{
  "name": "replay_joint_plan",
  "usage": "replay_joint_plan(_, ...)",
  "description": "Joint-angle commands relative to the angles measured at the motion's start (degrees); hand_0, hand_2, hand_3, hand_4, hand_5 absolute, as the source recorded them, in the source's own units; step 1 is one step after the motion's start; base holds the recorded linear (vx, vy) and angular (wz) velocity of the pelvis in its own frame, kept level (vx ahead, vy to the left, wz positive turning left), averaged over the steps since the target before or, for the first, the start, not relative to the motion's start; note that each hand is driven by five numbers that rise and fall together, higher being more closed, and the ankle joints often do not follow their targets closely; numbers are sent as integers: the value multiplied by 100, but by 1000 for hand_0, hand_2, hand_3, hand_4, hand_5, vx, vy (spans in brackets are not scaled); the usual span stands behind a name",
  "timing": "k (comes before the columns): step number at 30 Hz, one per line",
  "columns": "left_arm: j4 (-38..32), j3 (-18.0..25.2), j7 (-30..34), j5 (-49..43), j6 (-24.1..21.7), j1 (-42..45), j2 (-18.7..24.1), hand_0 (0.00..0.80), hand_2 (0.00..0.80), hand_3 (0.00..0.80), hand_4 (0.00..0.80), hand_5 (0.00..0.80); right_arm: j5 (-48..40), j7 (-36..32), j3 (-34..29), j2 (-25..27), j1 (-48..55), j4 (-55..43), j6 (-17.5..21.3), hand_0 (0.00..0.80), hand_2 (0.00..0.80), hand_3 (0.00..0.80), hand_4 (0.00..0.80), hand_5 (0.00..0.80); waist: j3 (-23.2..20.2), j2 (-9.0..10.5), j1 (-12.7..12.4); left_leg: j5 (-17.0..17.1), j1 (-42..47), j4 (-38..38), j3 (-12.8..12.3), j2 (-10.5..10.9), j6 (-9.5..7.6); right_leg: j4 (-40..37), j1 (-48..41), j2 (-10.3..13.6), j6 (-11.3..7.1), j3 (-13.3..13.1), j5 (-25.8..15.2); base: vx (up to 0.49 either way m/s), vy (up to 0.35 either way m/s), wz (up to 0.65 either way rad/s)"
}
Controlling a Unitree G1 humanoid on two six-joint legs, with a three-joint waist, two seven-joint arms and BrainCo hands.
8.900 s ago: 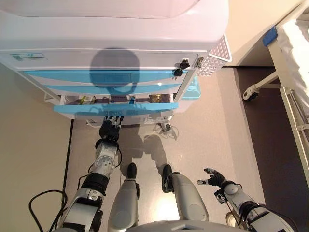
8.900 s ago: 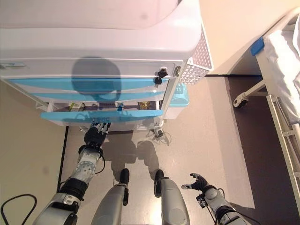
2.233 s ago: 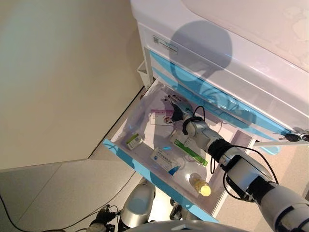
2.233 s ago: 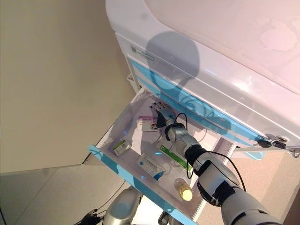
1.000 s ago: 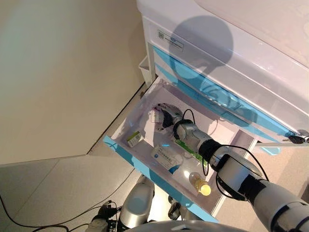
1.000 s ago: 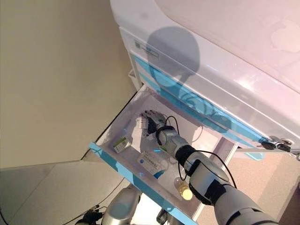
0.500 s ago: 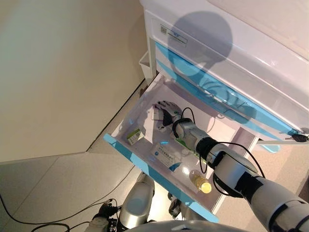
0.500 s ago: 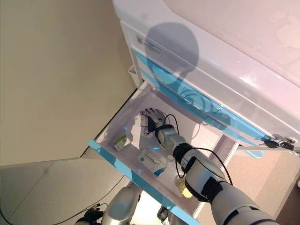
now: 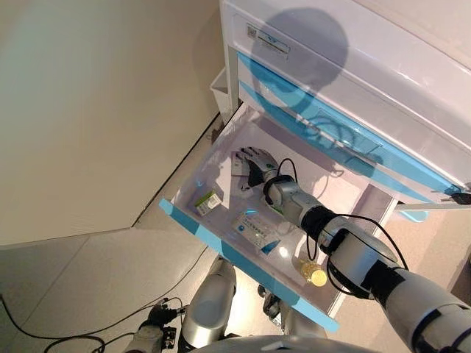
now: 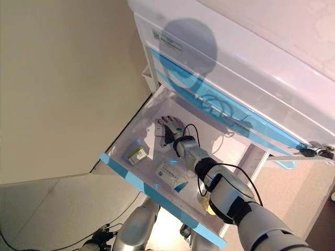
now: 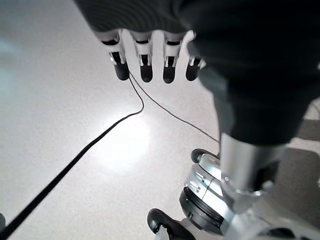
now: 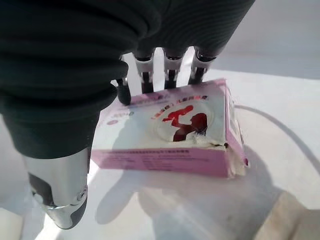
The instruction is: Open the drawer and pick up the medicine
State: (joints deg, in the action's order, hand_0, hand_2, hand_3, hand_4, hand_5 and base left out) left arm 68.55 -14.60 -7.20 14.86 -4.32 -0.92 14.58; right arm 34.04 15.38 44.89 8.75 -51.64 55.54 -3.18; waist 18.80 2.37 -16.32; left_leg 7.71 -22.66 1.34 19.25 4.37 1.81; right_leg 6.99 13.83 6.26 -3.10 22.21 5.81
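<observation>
The blue-fronted drawer (image 9: 221,250) of the white cabinet (image 9: 316,81) stands pulled out. A pink and white medicine box (image 9: 238,163) with a red figure on it lies near the drawer's left side. It shows large in the right wrist view (image 12: 170,125). My right hand (image 9: 259,165) is inside the drawer over this box. Its fingers (image 12: 168,67) are nearly straight, with their tips on the box's far edge. The thumb (image 12: 57,195) hangs beside the near corner, apart from the box. My left hand (image 11: 145,65) hangs open above the floor and holds nothing.
The drawer also holds a small green box (image 9: 207,201), a blue and white box (image 9: 255,229) and a yellow-capped bottle (image 9: 313,274) near its front. A beige wall (image 9: 88,110) stands close on the left. Keys (image 9: 460,197) hang at the cabinet's right corner.
My right hand has moved into the drawer over the pink box. The camera has shifted a little.
</observation>
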Motion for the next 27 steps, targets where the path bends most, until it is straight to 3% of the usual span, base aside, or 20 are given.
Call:
replay_joint_plan(1,128,32,-106,144,9,-104,25,0,0,0,0,0,19,191,-83,82,-48,-440,73,0,0,0,0,0,273,16,39,-395,245,97,-181,393,-303,-191,20,411,-365,-296,-828,0,0,0)
replay_joint_plan(10,125,91,-140,113,-6,-146,-7,0,0,0,0,0,115,353,-233,381,222,-1180,126,0,0,0,0,0,304,24,151,-371,257,54,-234,379,-320,-191,67,426,-384,-331,-865,0,0,0)
replay_joint_plan(27,37,19,-190,97,-68,-112,-9,0,0,0,0,0,114,680,-437,405,241,-1255,106,0,0,0,0,0,325,-28,133,-386,245,53,-207,384,-310,-182,75,442,-404,-261,-852,0,0,0)
